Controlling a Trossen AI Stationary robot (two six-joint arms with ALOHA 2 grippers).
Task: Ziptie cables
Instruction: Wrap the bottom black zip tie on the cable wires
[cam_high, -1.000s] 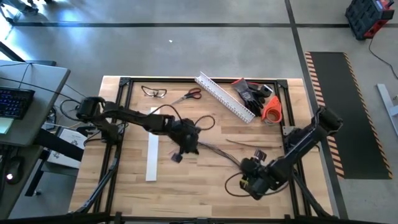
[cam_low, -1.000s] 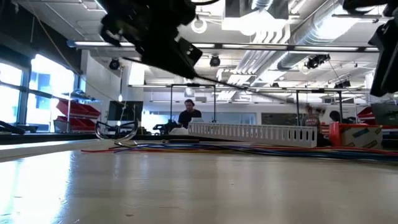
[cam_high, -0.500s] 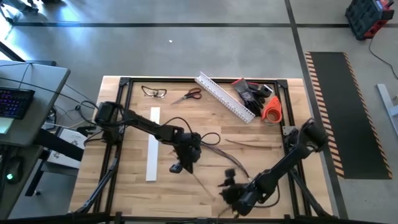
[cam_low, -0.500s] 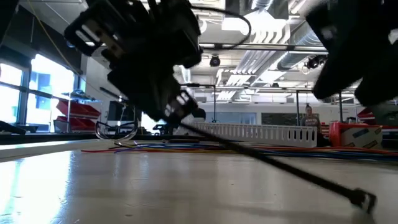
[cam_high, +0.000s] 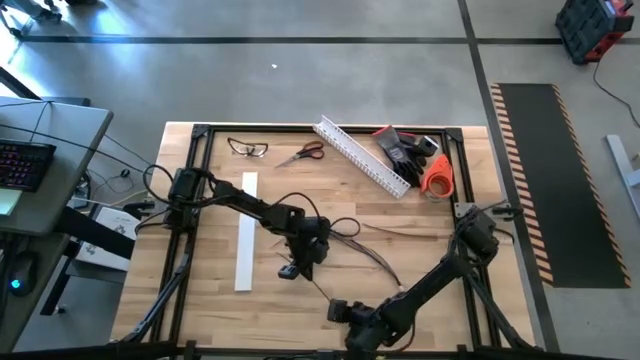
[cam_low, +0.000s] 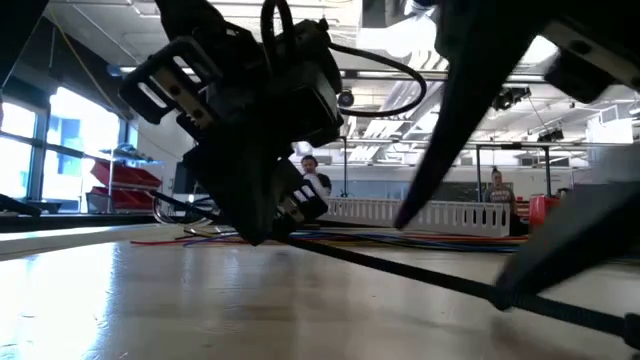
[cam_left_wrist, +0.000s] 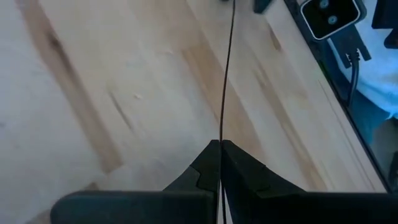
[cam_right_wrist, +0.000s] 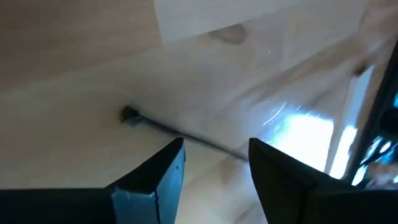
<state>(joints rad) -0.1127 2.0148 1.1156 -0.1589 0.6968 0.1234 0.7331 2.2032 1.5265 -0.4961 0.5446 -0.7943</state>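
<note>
Low view: left arm's gripper over the tabletop with a ziptie.

Left gripper (cam_low: 262, 232) hung at 9 o'clock; a ziptie (cam_low: 420, 277) ran from it toward 4 o'clock. Cables (cam_low: 400, 240) lay behind, before the white slotted channel (cam_low: 420, 212).

The left gripper (cam_high: 292, 268) sits near the table's (cam_high: 200, 300) middle, clamped on 1 ziptie (cam_left_wrist: 225, 81) that runs from its tips toward the right gripper (cam_high: 338, 312) at the near edge. The cables (cam_high: 375, 258) lie just right of the left gripper, a flat strip (cam_high: 244, 232) to its left. Behind it along the far edge lie glasses (cam_high: 247, 148), scissors (cam_high: 302, 153), a slotted channel (cam_high: 362, 156) and a tape roll (cam_high: 436, 175).
</note>
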